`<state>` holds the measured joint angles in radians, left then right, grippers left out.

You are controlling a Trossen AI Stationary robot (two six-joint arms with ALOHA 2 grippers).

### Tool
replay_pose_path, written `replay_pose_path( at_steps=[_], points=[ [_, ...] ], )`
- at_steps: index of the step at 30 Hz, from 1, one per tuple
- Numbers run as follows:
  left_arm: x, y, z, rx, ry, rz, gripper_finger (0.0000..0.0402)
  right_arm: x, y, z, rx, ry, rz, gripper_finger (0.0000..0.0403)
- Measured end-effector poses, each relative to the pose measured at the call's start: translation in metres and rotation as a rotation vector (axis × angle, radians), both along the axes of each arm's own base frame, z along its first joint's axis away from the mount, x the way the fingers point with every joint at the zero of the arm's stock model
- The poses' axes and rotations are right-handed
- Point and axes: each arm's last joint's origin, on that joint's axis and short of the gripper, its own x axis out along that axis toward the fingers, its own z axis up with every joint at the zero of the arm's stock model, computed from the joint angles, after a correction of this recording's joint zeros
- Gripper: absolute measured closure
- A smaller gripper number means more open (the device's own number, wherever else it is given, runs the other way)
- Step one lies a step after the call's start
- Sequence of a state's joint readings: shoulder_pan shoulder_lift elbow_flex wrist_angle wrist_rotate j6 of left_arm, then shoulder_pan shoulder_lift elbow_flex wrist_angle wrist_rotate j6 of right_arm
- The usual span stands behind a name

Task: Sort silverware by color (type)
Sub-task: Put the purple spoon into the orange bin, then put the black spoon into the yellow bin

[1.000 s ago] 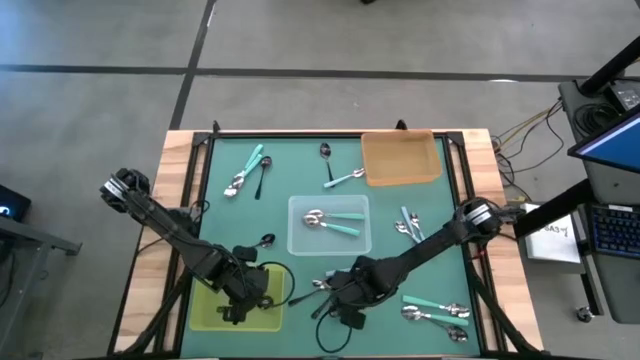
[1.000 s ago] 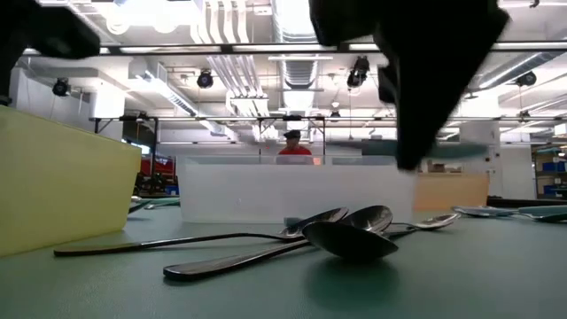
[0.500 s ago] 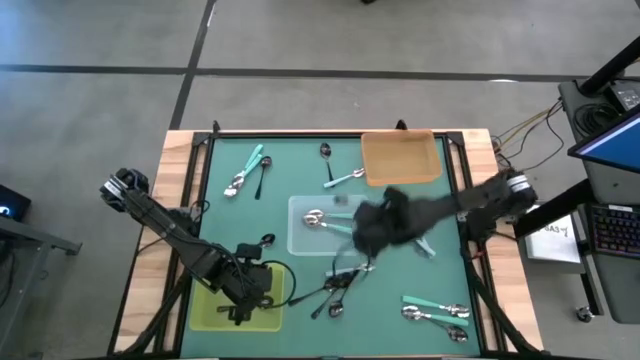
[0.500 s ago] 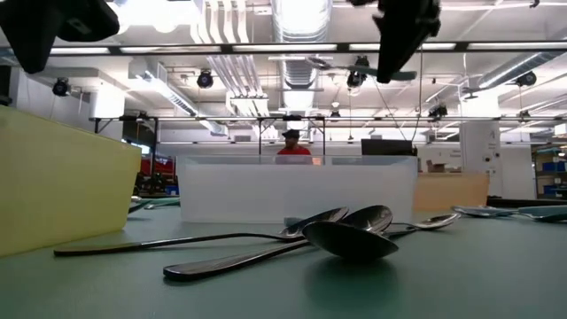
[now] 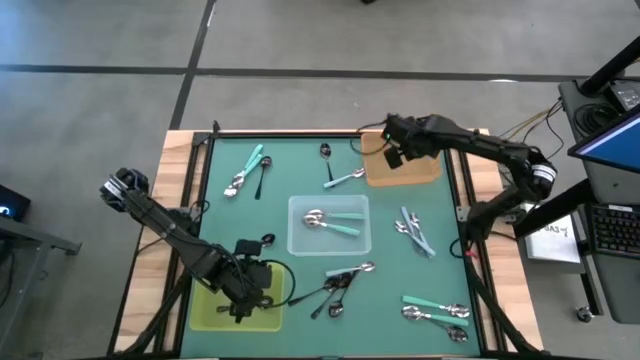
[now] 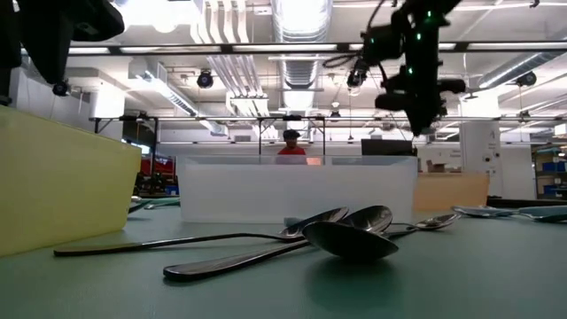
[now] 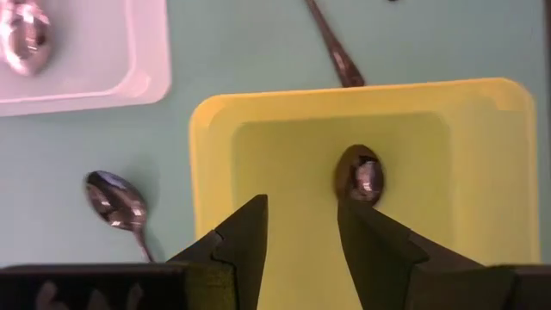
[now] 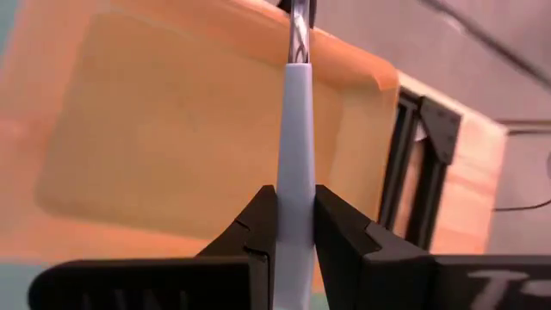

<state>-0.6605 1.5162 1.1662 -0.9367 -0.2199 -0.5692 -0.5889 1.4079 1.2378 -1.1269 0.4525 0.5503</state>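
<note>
My right gripper (image 5: 392, 148) hangs above the orange-brown tray (image 5: 415, 165) at the far right, shut on a teal-handled utensil (image 8: 297, 86). My left gripper (image 7: 301, 232) stands open over the yellow-green tray (image 7: 284, 146) at the near left, with nothing between its fingers. A dark spoon (image 7: 359, 176) lies in that tray just past one fingertip, and its handle is hidden behind the finger. Two teal-handled spoons (image 5: 330, 222) lie in the clear tray (image 5: 300, 240) at the middle. My right gripper pinches the utensil's pale teal plastic handle (image 8: 295, 164) between its two fingers. The utensil runs on ahead of the fingers, along the line they point, its silver shaft (image 8: 299, 30) farthest out. It is lifted clear above the orange-brown tray, and the fingers slant downward.
Several dark spoons (image 5: 340, 285) lie crossed near the middle front, and one more (image 5: 265, 240) sits by the left arm. Teal-handled and silver pieces lie at the far left (image 5: 245, 170), far middle (image 5: 345, 178), right (image 5: 412, 230) and near right (image 5: 435, 310).
My right gripper has swung fast from the dark spoons at the near middle, up and across to the far right above the orange-brown tray. It turned as it went and carried the teal-handled utensil clear of the table. The dark spoons stay where they were.
</note>
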Motion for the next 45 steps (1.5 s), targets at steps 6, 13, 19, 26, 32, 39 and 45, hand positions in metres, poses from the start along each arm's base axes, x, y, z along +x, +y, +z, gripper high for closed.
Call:
replay_pose_path(
  at_steps=[6,13,19,26,32,39,45],
  points=[
    [-0.003,0.003,-0.002,0.054,0.014,0.008,0.0274,-0.004,-0.017,-0.025,0.009,0.011,0.014,0.0314],
    [-0.003,0.004,-0.002,0.059,0.018,0.030,0.0274,-0.005,-0.010,-0.024,0.048,0.010,0.047,0.0248],
    [-0.003,0.005,-0.002,0.063,-0.008,0.097,0.0274,0.016,0.029,-0.017,0.235,-0.167,0.200,0.0250],
    [-0.001,0.003,-0.001,0.040,-0.039,0.139,0.0274,0.052,0.132,-0.013,0.219,-0.193,0.525,0.0252],
    [0.017,-0.008,-0.002,-0.071,-0.231,0.088,0.0274,0.050,0.207,-0.012,0.109,-0.225,0.621,0.0252],
    [0.044,-0.018,-0.019,-0.079,-0.299,0.047,0.0274,0.036,0.259,-0.011,0.122,-0.302,0.646,0.0253],
    [0.072,-0.022,-0.050,-0.001,-0.218,0.049,0.0274,0.029,0.275,-0.011,0.138,-0.325,0.655,0.0254]
  ],
)
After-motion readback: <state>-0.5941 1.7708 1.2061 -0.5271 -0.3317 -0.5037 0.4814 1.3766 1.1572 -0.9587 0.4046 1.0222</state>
